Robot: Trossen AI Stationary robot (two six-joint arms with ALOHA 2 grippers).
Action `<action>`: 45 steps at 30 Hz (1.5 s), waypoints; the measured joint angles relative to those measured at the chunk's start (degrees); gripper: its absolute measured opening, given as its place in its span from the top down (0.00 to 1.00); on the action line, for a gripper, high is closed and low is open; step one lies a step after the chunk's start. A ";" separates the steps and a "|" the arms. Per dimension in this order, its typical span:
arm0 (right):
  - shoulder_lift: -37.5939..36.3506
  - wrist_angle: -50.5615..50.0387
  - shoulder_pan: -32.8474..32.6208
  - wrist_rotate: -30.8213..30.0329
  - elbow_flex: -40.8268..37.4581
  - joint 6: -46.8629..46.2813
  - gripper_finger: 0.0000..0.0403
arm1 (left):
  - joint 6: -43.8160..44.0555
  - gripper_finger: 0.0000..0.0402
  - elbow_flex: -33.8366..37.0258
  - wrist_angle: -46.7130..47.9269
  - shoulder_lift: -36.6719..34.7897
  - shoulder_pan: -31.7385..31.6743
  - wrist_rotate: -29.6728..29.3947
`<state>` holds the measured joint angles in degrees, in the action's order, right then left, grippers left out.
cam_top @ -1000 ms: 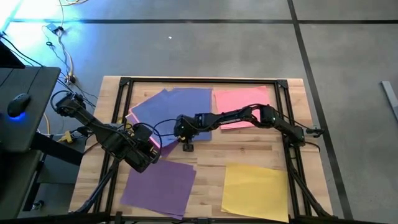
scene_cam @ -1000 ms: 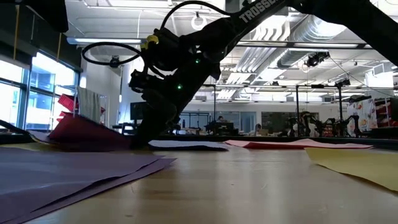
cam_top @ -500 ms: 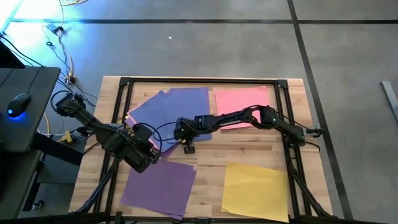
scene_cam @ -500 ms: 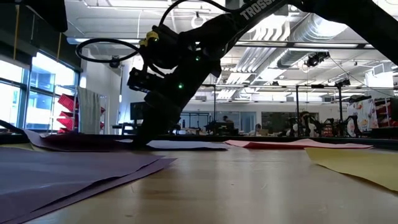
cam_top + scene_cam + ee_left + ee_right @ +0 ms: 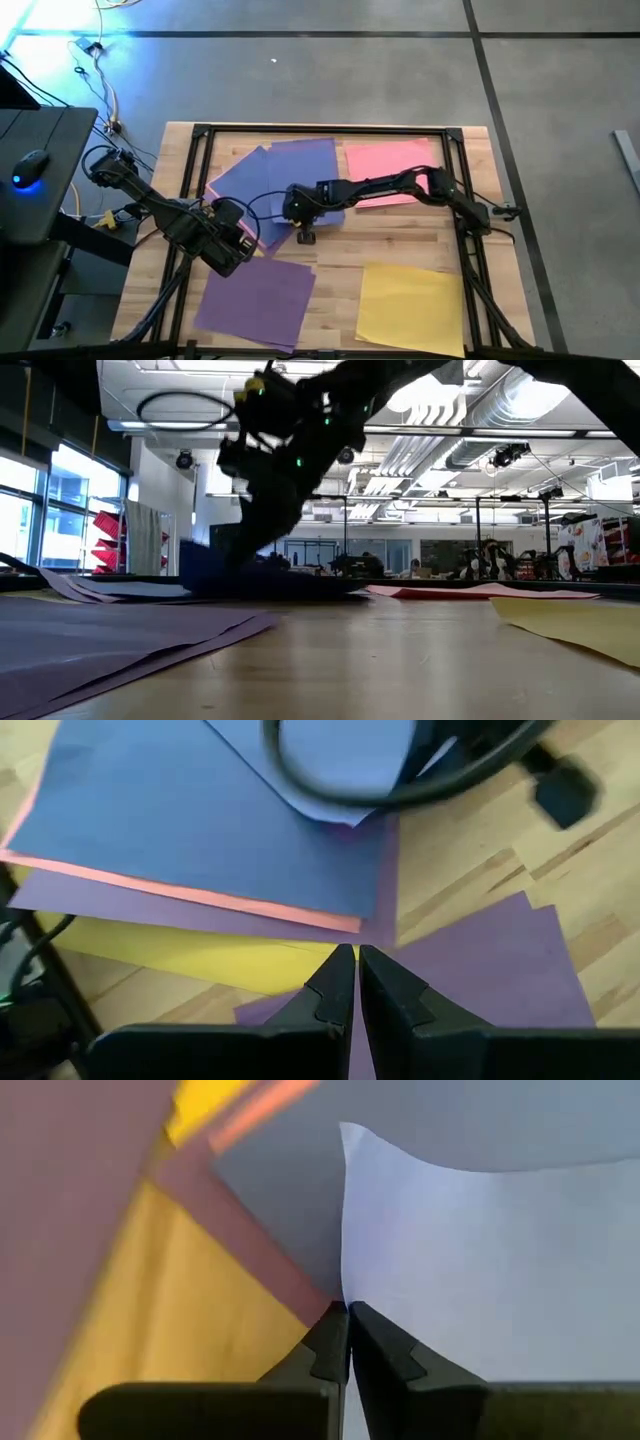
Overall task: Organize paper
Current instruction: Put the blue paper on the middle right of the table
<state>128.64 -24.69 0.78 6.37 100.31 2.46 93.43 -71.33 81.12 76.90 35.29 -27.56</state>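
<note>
1. Near the table's (image 5: 400, 245) middle, I am seeing the right gripper (image 5: 303, 228) reaching over the lower corner of the blue sheet (image 5: 305, 170), its arm stretching across from the right side.
2. In its wrist view, the right gripper (image 5: 348, 1312) is showing its fingers (image 5: 325, 1345) pressed together, and the blue sheet's (image 5: 480, 1270) edge is running right into the tips. I am reading that as a pinch on the sheet.
3. In the low view, the blue sheet (image 5: 270, 582) is lifting off the wood under that gripper (image 5: 262, 550), one edge standing up.
4. The left gripper (image 5: 243, 237) is hovering at the table's left, over the near corner of the overlapping pile.
5. In its own view, the left gripper (image 5: 356, 952) is showing fingers (image 5: 335, 982) closed against each other with nothing between them. I am seeing a purple sheet (image 5: 480, 955) below them.
6. The pile (image 5: 200, 850) is lying fanned: blue on top, then pink, purple and yellow edges peeking out.
7. The paper elsewhere is lying flat: a pink sheet (image 5: 390, 165) at the far right beside the blue one, a purple sheet (image 5: 255, 300) at the near left, a yellow sheet (image 5: 410, 305) at the near right, well apart from the pile.
</note>
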 joint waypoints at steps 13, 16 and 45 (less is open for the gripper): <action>-21.73 -2.73 -2.11 -8.78 0.11 -24.80 1.00 | 0.08 1.00 -9.07 8.71 -0.04 -0.58 -16.84; -28.73 -8.51 -2.23 -12.59 0.11 -36.20 1.00 | -4.65 1.00 -12.20 8.79 -0.08 -1.35 -22.64; -45.64 -60.19 -10.25 -10.29 -35.95 -81.21 1.00 | -50.13 1.00 -20.06 8.65 -0.38 -4.74 -26.91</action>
<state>83.00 -84.88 -9.48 -3.92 64.36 -78.74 43.30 -91.39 89.78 76.52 30.55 -54.47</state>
